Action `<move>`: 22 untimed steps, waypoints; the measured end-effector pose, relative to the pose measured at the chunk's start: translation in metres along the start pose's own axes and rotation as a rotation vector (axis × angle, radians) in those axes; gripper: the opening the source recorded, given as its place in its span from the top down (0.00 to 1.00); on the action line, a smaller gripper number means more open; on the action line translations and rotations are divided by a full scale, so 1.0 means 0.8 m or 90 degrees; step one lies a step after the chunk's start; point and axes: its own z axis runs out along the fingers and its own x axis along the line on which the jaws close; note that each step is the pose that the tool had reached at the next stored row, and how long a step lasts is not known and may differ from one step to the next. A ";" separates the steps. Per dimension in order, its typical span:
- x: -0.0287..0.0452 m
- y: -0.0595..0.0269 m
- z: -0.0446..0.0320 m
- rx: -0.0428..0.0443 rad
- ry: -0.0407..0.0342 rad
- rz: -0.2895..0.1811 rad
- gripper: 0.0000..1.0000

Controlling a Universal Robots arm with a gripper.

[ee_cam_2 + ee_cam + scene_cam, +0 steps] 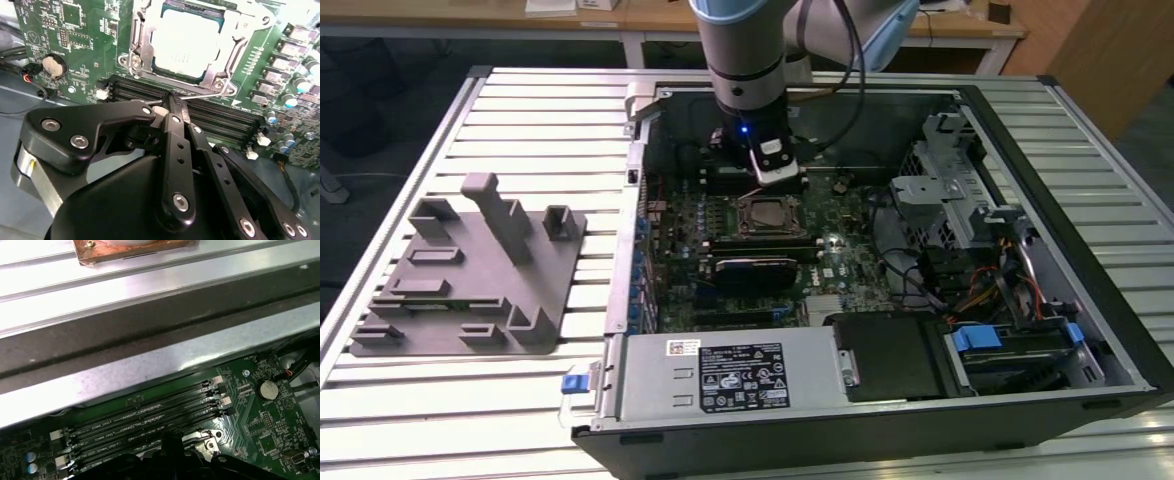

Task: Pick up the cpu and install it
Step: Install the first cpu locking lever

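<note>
I hang over an open computer case (1067,330) that lies on its side on a slatted metal table (520,120). On the table, at the exterior view's left and clear of the case, sits a grey fixture plate (467,280) with upright posts.

Inside the case, the power supply (720,375) fills the near edge. It carries a black label and a small white one, both too fine for me to read. A blue clip (574,383) sticks out just beside its corner. At the exterior view's right, a drive cage (947,160) and a bundle of cables (987,290) crowd the wall.

The green motherboard (841,250) covers the floor of the case. Its white printed markings are too small to make out.

My gripper (172,100) is over the black memory slots (220,117), just beside the socket. My fingers (177,150) are pressed together at the tips, with nothing seen between them.

The cpu (187,42) lies flat in the socket, its pale silver top facing up, ringed by the metal socket frame (137,55). I am not touching it.

A coin battery (53,66) sits on the board, well apart from the socket.
</note>
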 end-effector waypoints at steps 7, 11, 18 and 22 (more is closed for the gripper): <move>-0.0021 0.000 0.0057 -0.0049 -0.0155 -0.001 0.89; -0.0021 0.000 0.0067 -0.0053 -0.0181 -0.001 0.89; -0.0005 0.003 0.0083 -0.0036 -0.0209 0.009 0.89; 0.0007 0.004 0.0105 -0.0015 -0.0238 0.018 0.89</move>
